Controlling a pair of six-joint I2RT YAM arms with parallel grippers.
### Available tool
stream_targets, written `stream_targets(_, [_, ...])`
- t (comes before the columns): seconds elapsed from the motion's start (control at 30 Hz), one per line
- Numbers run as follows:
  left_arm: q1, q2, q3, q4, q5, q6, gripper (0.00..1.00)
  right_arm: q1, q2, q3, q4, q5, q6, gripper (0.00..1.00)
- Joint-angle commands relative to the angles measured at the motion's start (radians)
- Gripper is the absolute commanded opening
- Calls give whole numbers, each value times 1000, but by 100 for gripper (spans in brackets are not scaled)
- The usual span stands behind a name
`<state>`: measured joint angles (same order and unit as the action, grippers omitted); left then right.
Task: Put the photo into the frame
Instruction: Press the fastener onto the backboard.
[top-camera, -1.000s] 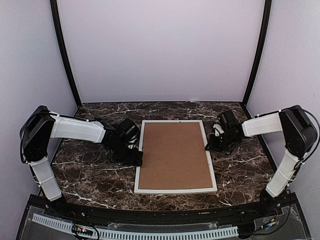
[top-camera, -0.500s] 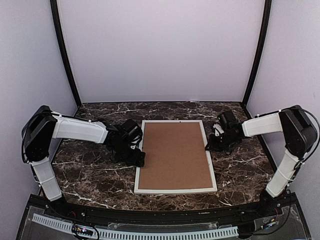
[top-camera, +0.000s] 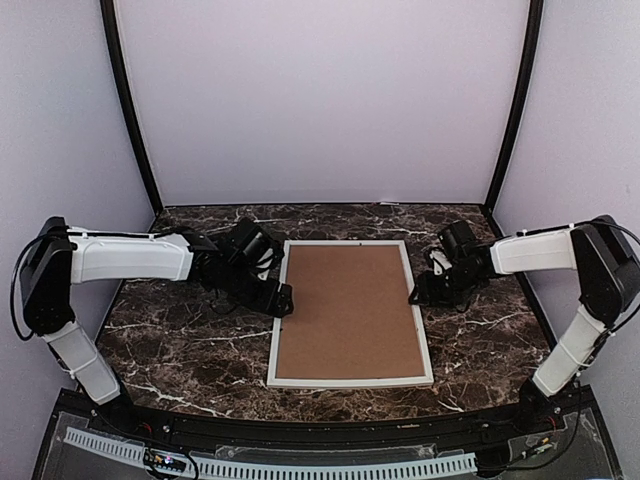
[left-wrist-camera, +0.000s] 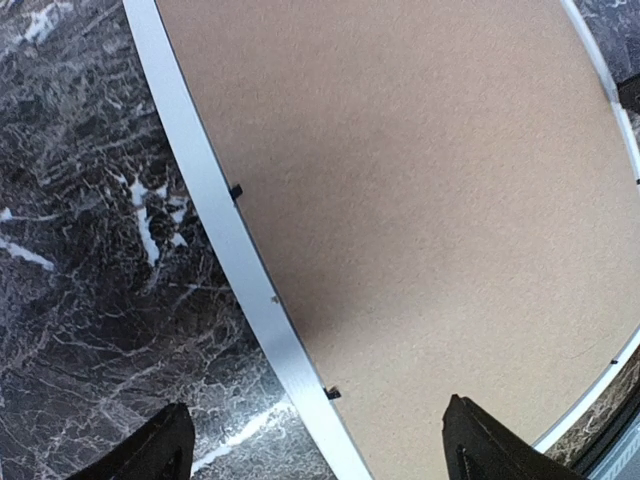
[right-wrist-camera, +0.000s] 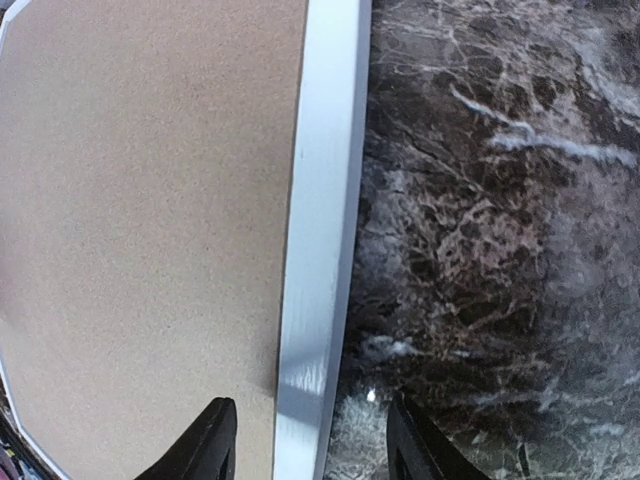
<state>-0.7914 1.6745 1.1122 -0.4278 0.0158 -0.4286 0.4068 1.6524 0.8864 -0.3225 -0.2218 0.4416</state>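
Note:
The frame (top-camera: 350, 381) lies face down in the middle of the marble table, its thin white border around a plain brown backing board (top-camera: 347, 310). The photo is hidden. My left gripper (top-camera: 281, 300) is open and empty, its jaws straddling the frame's left border (left-wrist-camera: 225, 240); small black tabs show along that border. My right gripper (top-camera: 418, 296) is open and empty, its jaws straddling the frame's right border (right-wrist-camera: 320, 230), low over the table.
The dark marble tabletop (top-camera: 180, 340) surrounds the frame. Pale walls with black corner posts (top-camera: 128, 105) close the back and sides. A black rail (top-camera: 320, 425) runs along the near edge.
My left arm has swung forward and right, bringing its gripper up along the frame's left border. My right gripper has barely moved.

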Motion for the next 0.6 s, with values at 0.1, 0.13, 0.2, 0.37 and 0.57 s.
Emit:
stream_targets(0.1, [5,-107,-32,52,-41,21,89,12,-88,-76,-6,-6,34,52])
stream_targets(0.13, [7,-115,-36,55,-40,22,89,17,-102,-89,-5,-3,39,51])
stream_targets(0.2, [14,-119,-39,61,-37,23,90,26,-136,-120,0,5,51,50])
stream_targets(0.37, [42,-86,-43,53,-20,32,89,30,-217,-181,-11,32,69,47])
stream_targets(0.57, [109,3,-41,74,40,50,81,36,-252,-201,-14,33,77,46])
